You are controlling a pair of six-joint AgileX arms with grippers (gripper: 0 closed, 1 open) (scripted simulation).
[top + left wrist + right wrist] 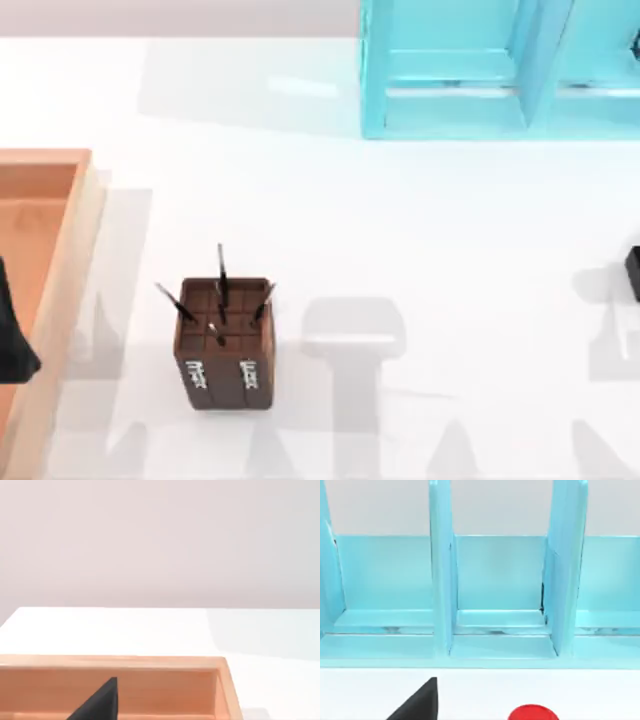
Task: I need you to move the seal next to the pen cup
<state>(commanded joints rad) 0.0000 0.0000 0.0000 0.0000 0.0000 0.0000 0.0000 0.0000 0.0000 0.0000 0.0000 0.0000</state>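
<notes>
At the table's point(400, 220) far left you have the orange-brown wooden tray point(60, 260), and the left arm point(12, 335) sits parked over it as a dark shape at the top view's left edge. In the left wrist view a black fingertip point(100, 702) of the left gripper pokes in above the tray's inner wall point(165, 690); you cannot tell from this whether that pincer is apart or together.

Move right and you reach the pen cup point(226, 345), a dark brown square holder standing upright on the table's left half, near the front. Thin black pens point(221, 275) stick out of its gridded top, and white lettering runs down its front face.

Further right, at the back, stands a light blue shelf point(450, 70) split by upright dividers. The right arm point(633, 272) shows as a dark patch at the right edge. In the right wrist view a black fingertip point(420, 702) points toward the shelf's compartments point(500, 580), and the seal's point(534, 713) red knob peeks in on the white surface before the shelf. Whether that pincer is apart or together cannot be told.
</notes>
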